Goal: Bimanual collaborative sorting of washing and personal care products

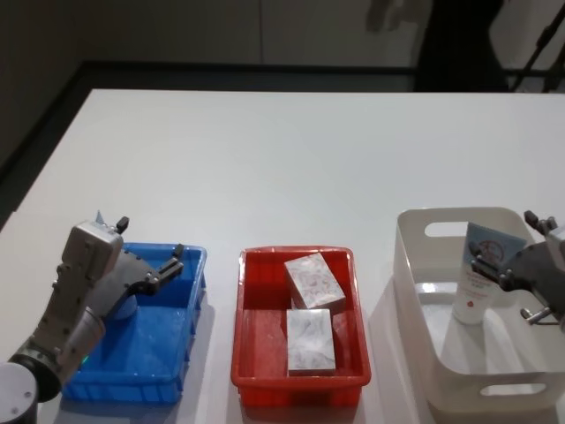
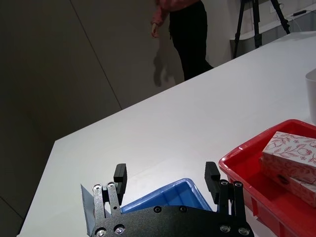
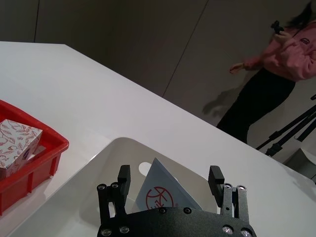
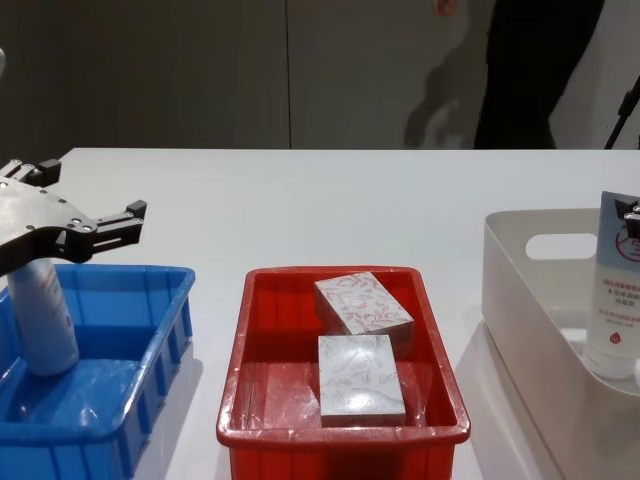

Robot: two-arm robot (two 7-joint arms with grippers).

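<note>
Pale-blue tube (image 1: 481, 272): upright, cap down, in white bin (image 1: 415, 265) at 3 o'clock. R gripper (image 1: 533, 265) spread wide above it, grasping nothing; likely just sorted. Whitish bottle (image 4: 42, 315): upright in blue bin (image 1: 177, 353), 9 o'clock; L gripper (image 1: 150, 252) likewise open, empty. Red bin (image 1: 243, 300), 6 o'clock: 2 boxes (image 1: 312, 280).

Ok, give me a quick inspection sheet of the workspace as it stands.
Surface: white table, bare beyond the three bins.
Job's things: pale-blue tube upright, cap down, in the white basket; whitish bottle upright in the blue bin.
Clutter: two floral boxes in the red bin.
Grippers: left tool open over the blue bin; right tool open at the tube.
Cables: a thin cord by the wall ledge, near the tripod.
Surroundings: a person and a tripod behind the table.
</note>
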